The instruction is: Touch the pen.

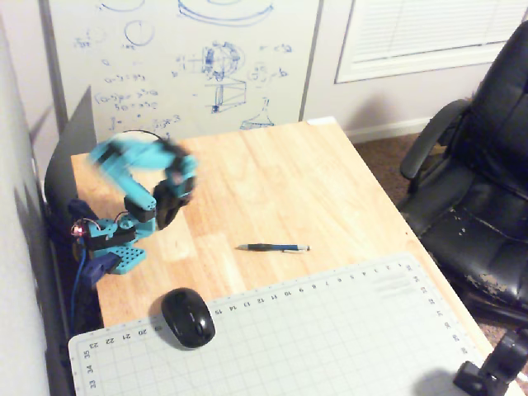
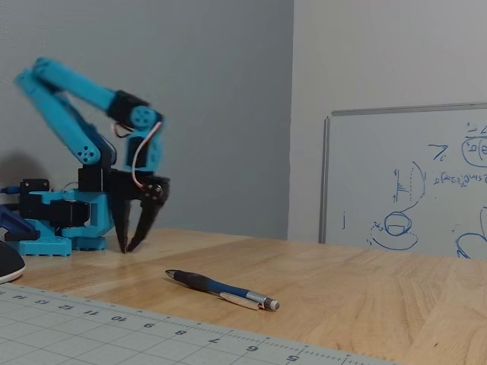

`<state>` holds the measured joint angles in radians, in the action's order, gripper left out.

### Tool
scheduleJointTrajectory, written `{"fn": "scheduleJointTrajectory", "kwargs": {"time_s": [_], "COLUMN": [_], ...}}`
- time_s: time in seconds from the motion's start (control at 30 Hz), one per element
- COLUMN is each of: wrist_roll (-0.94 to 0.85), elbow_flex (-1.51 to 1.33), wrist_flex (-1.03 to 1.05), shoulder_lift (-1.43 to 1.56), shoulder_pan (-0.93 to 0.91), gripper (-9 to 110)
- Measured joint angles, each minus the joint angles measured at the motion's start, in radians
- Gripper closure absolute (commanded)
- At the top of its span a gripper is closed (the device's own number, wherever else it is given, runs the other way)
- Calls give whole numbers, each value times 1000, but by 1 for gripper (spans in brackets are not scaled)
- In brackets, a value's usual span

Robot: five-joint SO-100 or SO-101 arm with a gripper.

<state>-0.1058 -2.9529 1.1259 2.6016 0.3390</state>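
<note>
My gripper hangs tip-down near my base, jaws shut and holding nothing. The pen lies flat on the worktop, well apart from me toward the cutting mat, its length running away from my base.

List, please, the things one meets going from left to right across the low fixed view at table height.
Black mouse at the left edge → blue arm base → gripper, tips down near the wood, jaws shut → pen lying on the table → whiteboard against the wall.
</note>
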Motion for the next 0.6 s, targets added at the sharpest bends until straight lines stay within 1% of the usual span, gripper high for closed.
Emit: {"fn": "scheduleJointTrajectory", "kwargs": {"time_s": [0.1, 0.13, 0.2, 0.33, 0.6], "wrist_roll": [-6, -6, -6, -3, 3], "elbow_flex": [-143, -169, -196, -202, -202], "wrist_flex": [-5, 3, 8, 8, 8], "shoulder_lift": [436, 543, 655, 703, 703], "shoulder_pan": [-3, -3, -3, 6, 8], "gripper": [101, 101, 101, 101, 101]}}
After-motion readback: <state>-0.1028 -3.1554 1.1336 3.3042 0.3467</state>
